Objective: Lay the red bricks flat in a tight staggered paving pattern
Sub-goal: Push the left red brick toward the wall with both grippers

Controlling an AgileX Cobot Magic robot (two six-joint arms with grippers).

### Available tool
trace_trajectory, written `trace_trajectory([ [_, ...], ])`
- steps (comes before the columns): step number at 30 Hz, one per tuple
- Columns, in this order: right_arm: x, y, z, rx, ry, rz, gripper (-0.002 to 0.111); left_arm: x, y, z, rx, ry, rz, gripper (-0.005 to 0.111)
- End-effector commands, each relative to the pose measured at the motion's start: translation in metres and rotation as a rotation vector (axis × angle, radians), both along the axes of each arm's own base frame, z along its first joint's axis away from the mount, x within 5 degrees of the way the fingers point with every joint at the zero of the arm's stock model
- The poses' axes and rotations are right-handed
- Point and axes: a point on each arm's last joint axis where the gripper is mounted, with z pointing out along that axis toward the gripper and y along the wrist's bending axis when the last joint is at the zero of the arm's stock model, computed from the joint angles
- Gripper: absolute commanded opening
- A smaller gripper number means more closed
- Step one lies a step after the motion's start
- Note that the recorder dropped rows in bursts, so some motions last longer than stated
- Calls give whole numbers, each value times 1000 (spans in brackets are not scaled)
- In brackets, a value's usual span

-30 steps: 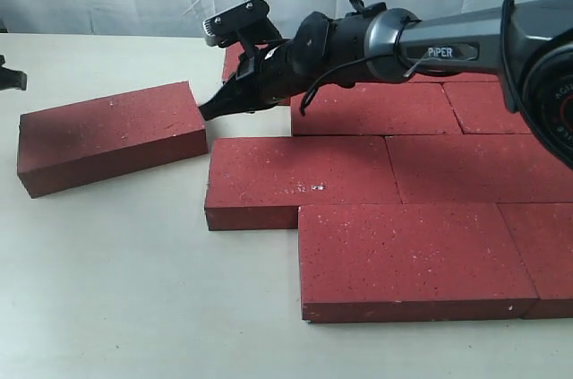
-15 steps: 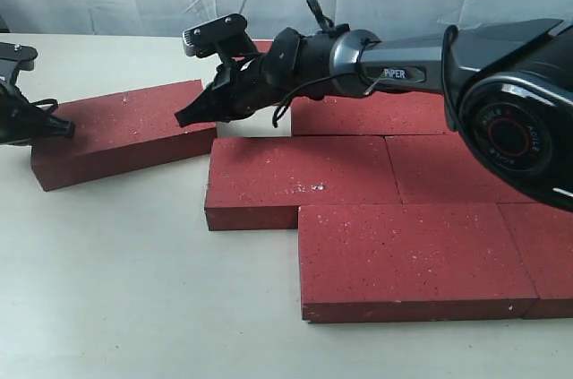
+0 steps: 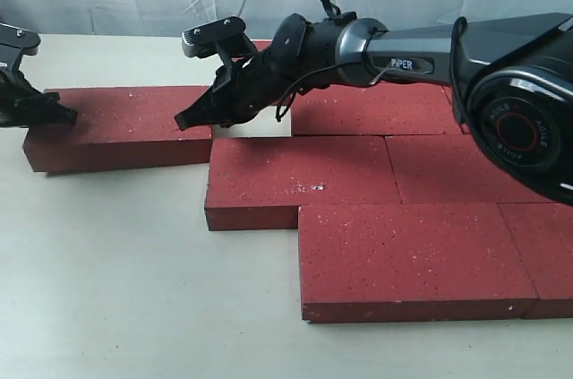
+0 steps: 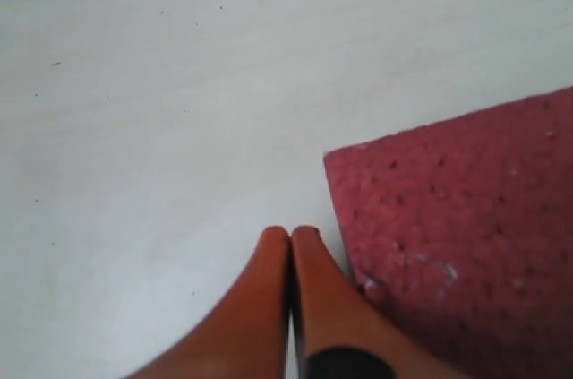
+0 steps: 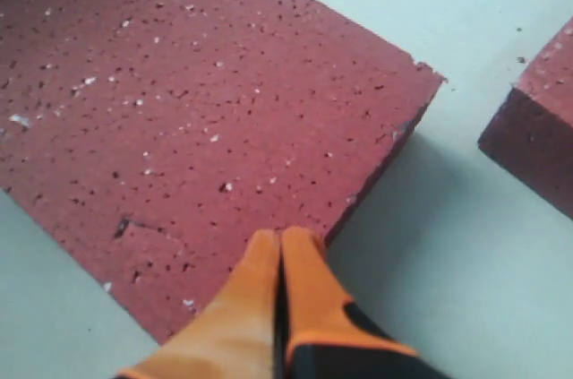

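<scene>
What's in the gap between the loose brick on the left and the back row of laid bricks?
Only bare table, seen in the exterior view. The right gripper reaches across above it, with its shut jaws at the loose brick's end.

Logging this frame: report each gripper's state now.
Left gripper: closed, empty, tips beside a corner of the loose brick.
Right gripper: closed, empty.

The right gripper [image 5: 280, 240] has its orange jaws pressed together, with nothing between them; their tips sit at the edge of a red brick [image 5: 179, 101] lying flat, near one chipped corner; a second brick [image 5: 537, 146] lies apart from it; pale surface [image 5: 430, 271] shows between them.
</scene>
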Motion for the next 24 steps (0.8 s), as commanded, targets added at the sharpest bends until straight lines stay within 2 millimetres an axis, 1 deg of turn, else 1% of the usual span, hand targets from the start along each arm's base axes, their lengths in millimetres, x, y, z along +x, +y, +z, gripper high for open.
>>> trace_trajectory([
  [1, -16, 4, 2, -18, 103, 86, -1, 5, -5, -3, 15, -41, -36, 0],
  [6, -17, 4, 22, 3, 82, 93, -1, 6, -5, -13, 10, -42, -37, 0],
  [8, -16, 3, 26, 10, 65, 86, -1, 6, -5, -13, 9, -40, -35, 0],
  [16, -10, 3, 20, 2, 14, 56, -1, 4, -5, -17, -2, -6, -19, 0],
  [20, -10, 3, 19, 3, 22, 44, -1, 2, -3, -18, -2, 21, -12, 0],
  [24, -13, 3, 20, -1, 52, 59, -1, -3, 2, -7, -6, 46, 15, 0],
])
